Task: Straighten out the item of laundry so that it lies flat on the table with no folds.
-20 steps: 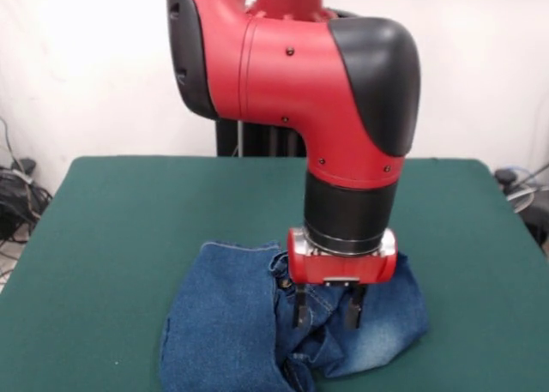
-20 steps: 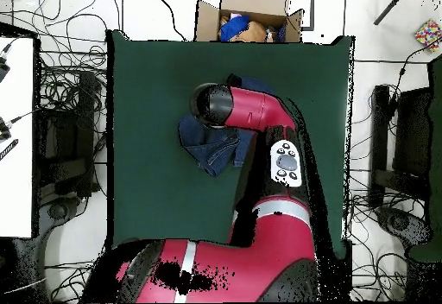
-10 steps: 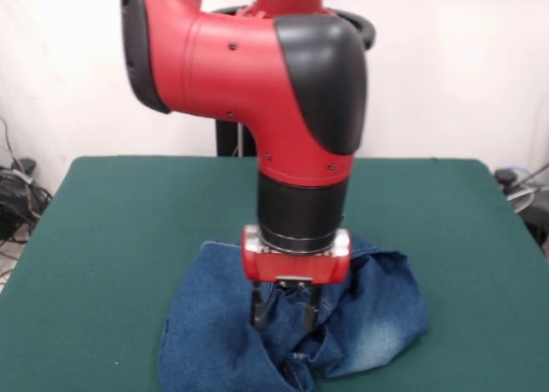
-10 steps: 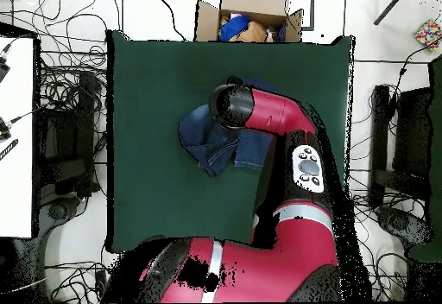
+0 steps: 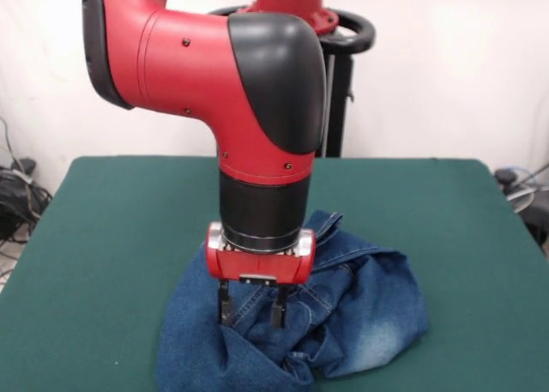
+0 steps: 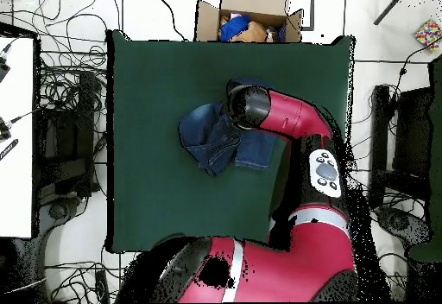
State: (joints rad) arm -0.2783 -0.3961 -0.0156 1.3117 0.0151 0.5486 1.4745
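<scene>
On the green worktop (image 5: 111, 229) the jeans (image 5: 360, 315) lie bunched near the middle. The gripper (image 5: 252, 306) has its fingers (image 5: 225, 304) parted, tips in the denim, gripping nothing; closing here risks pinching several layers. Neither view shows the jeans' whole outline; the front view shows the fingers.

Jeans (image 5: 360, 315) lie bunched mid-table (image 5: 111, 212), gripper (image 5: 251, 310) on them.
</scene>
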